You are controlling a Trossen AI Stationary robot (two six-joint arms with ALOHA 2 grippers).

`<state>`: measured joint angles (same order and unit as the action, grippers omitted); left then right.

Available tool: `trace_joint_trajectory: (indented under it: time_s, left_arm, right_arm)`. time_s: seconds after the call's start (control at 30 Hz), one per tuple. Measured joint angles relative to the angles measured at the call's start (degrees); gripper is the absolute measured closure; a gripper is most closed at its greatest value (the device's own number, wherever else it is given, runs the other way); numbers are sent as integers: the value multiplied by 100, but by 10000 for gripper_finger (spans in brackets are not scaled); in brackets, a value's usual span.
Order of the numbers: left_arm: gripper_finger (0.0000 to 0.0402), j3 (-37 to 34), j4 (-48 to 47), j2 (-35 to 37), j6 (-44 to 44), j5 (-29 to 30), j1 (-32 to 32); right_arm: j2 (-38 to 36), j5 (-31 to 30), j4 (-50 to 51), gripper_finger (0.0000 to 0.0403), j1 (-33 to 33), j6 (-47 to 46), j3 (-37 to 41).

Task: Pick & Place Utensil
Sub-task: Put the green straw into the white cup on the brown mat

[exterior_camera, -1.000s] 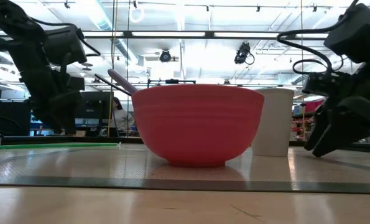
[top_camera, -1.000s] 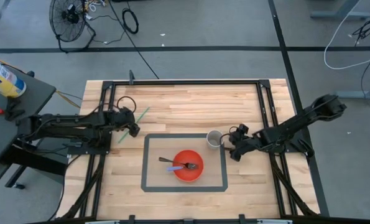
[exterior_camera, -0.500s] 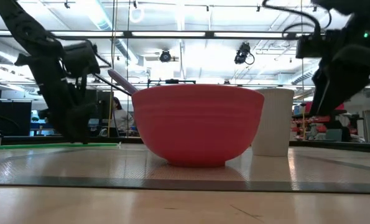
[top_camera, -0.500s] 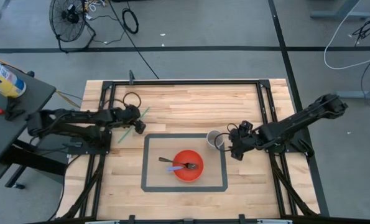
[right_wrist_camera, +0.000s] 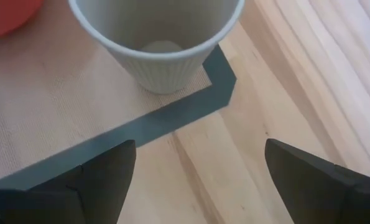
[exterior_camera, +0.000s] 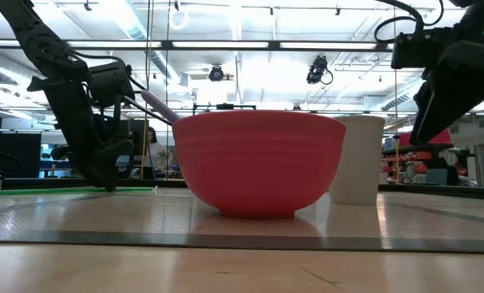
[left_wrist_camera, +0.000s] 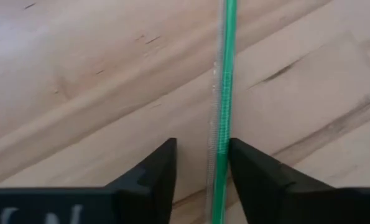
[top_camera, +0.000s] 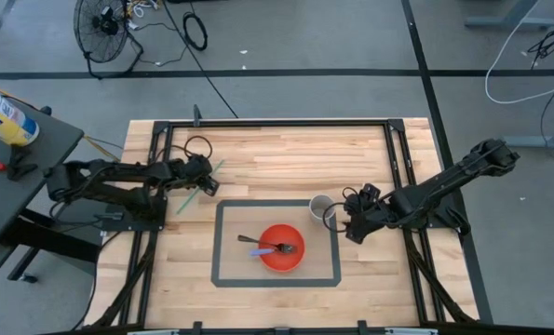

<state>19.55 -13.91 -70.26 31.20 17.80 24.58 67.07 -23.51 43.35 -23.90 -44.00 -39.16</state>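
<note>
A thin green straw (top_camera: 217, 168) lies flat on the wooden table, left of the mat. My left gripper (top_camera: 205, 189) points down over the straw's middle, and its two fingers (left_wrist_camera: 166, 162) stand on either side of the straw (left_wrist_camera: 225, 74) with a gap between them. The straw lies close beside one finger. A red bowl (top_camera: 281, 247) on the mat holds a fork and a spoon (top_camera: 255, 240). My right gripper (top_camera: 350, 226) hangs open just right of a white cup (top_camera: 321, 207), with nothing between its fingers. My left gripper comes at the straw from above, with its fingers across it. The straw (left_wrist_camera: 221, 155) lies on the table against the inner side of one finger. Whether that finger touches it, I cannot tell. A gap shows at the other finger.
The grey-bordered mat (top_camera: 222, 242) carries the bowl and the cup (right_wrist_camera: 157, 37). A dark metal frame (top_camera: 258, 125) runs along the table's far edge and its sides. Bare wood lies far of the mat.
My left gripper has gone slightly toward the table's right and far edges and come down over the straw. My right gripper has risen from near the tabletop and hangs higher beside the cup. The straw, bowl and cup have not moved.
</note>
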Motion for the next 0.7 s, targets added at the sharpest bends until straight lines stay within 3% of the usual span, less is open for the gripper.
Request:
trace_joint_trajectory:
  time_s: [0.27,0.7]
  left_arm:
    - [315,4,-224,-9,310,-24,0]
    - [365,2,-387,-2,421,-87,-2]
  right_arm:
    - [0,0,-216,41,0,41,0]
    - [0,-103,-223,41,0,27,0]
